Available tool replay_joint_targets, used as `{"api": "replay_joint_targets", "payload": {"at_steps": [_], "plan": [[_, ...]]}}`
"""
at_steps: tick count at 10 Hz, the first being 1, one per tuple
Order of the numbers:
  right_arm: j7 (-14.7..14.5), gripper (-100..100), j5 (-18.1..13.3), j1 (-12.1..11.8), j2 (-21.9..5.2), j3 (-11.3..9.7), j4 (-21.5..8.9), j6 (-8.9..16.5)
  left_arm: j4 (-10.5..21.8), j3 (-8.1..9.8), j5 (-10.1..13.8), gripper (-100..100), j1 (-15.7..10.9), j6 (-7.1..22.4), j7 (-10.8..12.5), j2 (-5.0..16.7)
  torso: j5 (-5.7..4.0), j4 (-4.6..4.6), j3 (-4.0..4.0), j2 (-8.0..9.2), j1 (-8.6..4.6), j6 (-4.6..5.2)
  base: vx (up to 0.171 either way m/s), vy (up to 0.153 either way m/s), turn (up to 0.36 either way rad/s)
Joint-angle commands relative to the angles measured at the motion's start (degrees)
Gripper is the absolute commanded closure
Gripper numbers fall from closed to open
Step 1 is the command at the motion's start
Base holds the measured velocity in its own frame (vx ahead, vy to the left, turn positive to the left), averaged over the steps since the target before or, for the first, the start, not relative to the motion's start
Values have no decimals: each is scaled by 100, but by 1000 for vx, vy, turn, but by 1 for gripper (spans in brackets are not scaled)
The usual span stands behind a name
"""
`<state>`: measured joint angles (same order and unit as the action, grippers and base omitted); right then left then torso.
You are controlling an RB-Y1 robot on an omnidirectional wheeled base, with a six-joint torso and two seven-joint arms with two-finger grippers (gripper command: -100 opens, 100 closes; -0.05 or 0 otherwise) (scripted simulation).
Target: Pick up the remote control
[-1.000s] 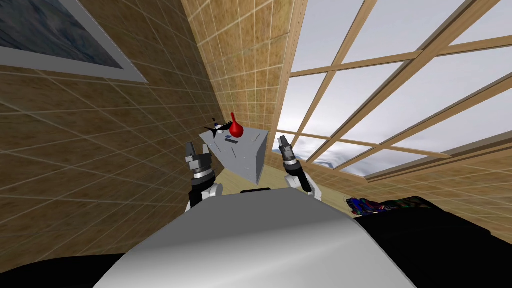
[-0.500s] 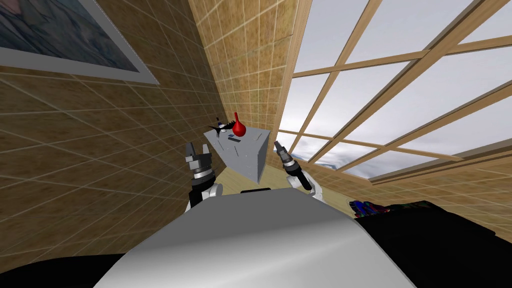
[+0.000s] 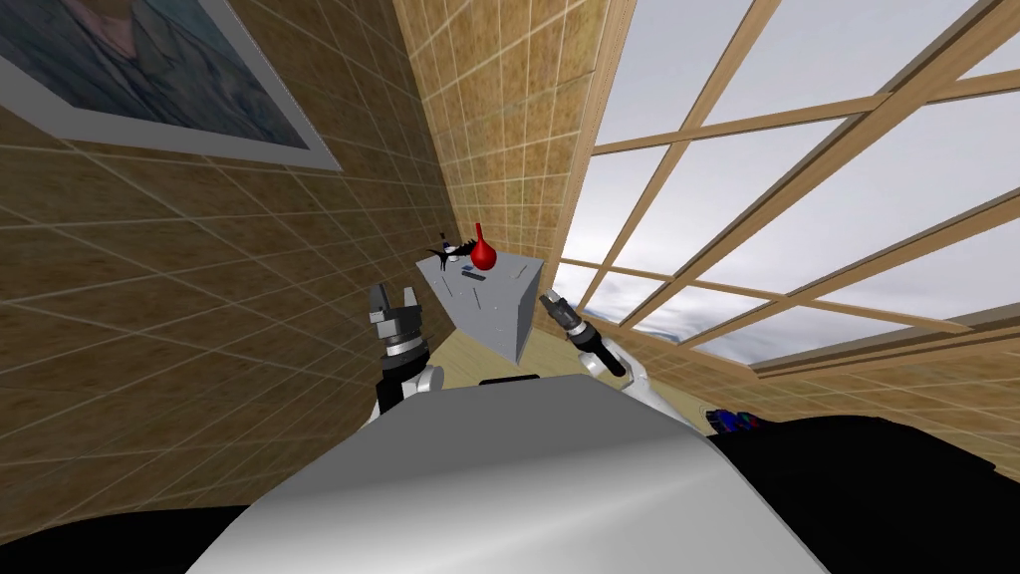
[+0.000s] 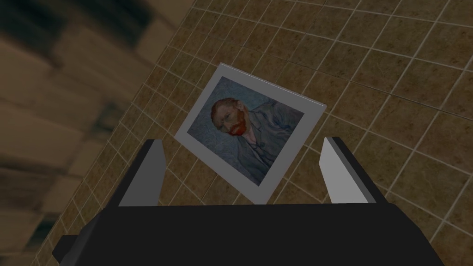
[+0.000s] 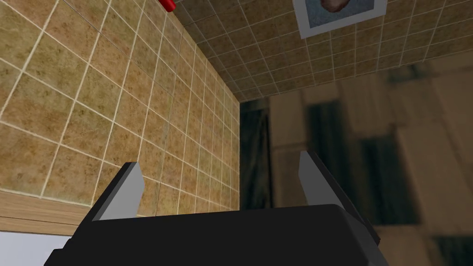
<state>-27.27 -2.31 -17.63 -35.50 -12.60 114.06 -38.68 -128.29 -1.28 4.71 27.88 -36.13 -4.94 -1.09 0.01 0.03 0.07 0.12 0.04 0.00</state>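
A small dark remote control (image 3: 478,279) lies flat on the top of a grey cabinet (image 3: 498,319) in the room's corner, ahead of me in the head view. Behind it stand a red vase (image 3: 484,255) and a black, spiky plant-like thing (image 3: 445,251). My left gripper (image 3: 393,297) is raised to the cabinet's left, open and empty; in the left wrist view its fingers (image 4: 147,176) stand wide apart. My right gripper (image 3: 547,297) hangs by the cabinet's right front edge, lower than the top. It is open with nothing between its fingers (image 5: 124,191).
Brown tiled walls meet in the corner behind the cabinet, and a framed portrait (image 3: 149,70) hangs on the left wall. A large window with wooden bars (image 3: 797,169) covers the right side. Pale wooden floor (image 3: 468,354) shows below the cabinet.
My head view has swung, so the cabinet sits slightly further right and smaller. The right gripper has moved left and down in the view toward the cabinet's front edge. The left arm has kept its place.
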Motion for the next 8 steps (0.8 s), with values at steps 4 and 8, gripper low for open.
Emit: {"api": "replay_joint_targets", "payload": {"at_steps": [4,8], "plan": [[-511,-100,-100,53,-755,-133,-380,-188,0,0,0,0,1,0,0,0,1,0,-2,-4,1,2,-22,20,61],[-1076,-100,-211,90,-1410,-276,-917,-451,0,1,0,0,1,0,0,0,0,-1,-4,-8,-3,4,-13,20,83]]}}
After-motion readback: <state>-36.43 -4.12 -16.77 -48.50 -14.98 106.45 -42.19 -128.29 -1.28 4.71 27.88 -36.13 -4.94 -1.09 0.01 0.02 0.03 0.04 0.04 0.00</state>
